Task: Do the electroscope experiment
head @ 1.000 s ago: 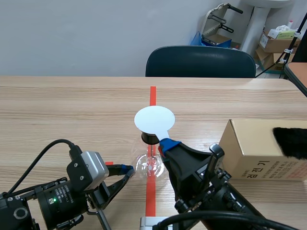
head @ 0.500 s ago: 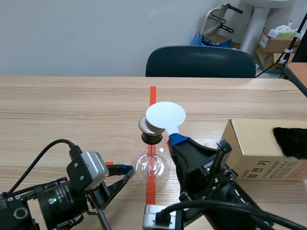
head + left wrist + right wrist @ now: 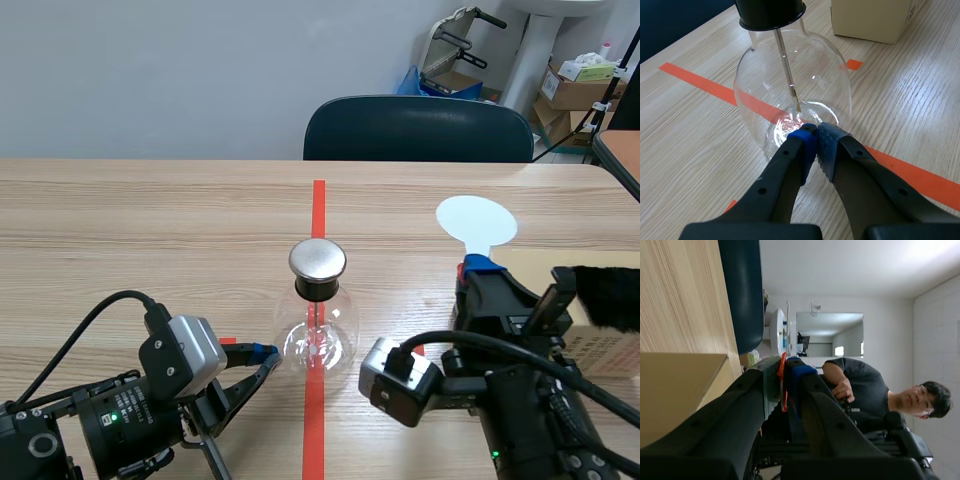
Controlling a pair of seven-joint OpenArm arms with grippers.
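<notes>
The left gripper [image 3: 815,132] is low on the table [image 3: 150,230], and its two fingers are pressed together with nothing between them. Their blue tips are at the side of the round glass flask [image 3: 790,85]. The flask stands in the middle of the table, right on the long red tape line [image 3: 318,210]. It has a black stopper [image 3: 318,288] in its neck and a shiny metal cap [image 3: 317,260] on top. A thin metal rod [image 3: 786,62] hangs down from the stopper inside the glass. The right gripper [image 3: 478,266] is up in the air at the right side, well apart from the flask. Its fingers are pinched on the handle of a white paddle [image 3: 477,221], and the round flat end of the paddle sticks up above the fingers. Just under and behind this gripper is a brown cardboard box [image 3: 600,350] with red print on its side. Something black and furry [image 3: 610,295] lies on top of the box. A dark chair [image 3: 418,130] stands at the far side of the table. In the right wrist view, a person in a dark shirt sits far off in the room.
</notes>
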